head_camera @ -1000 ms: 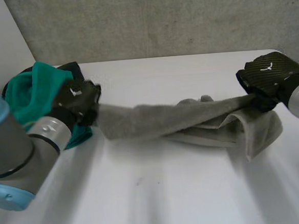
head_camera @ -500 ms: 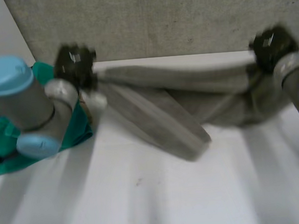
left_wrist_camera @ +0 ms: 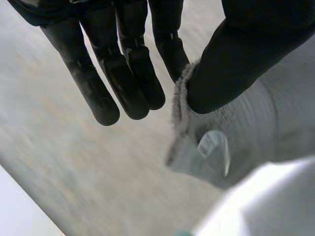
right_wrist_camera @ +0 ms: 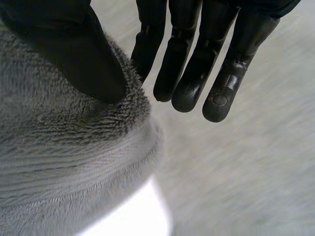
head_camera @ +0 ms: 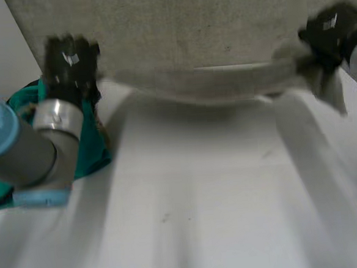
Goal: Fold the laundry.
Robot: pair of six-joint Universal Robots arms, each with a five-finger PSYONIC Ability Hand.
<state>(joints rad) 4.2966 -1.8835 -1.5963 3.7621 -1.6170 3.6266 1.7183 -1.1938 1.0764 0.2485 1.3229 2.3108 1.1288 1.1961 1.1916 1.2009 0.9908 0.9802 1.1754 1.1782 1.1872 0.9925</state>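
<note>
fingers (left_wrist_camera: pixel 133 73) and thumb of the left hand (head_camera: pixel 69 62) pinch one end of the grey towel (head_camera: pixel 212 82), and the right hand (head_camera: pixel 334 31) pinches the other end, up above the bench (head_camera: pixel 201 200). best to pull it tight and lower both ends level. its long side runs left to right.

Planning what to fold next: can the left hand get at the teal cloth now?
Probably not yet. The left hand is pinching one end of the towel, strung across to the right hand. The teal cloth lies close beside its arm.
</note>
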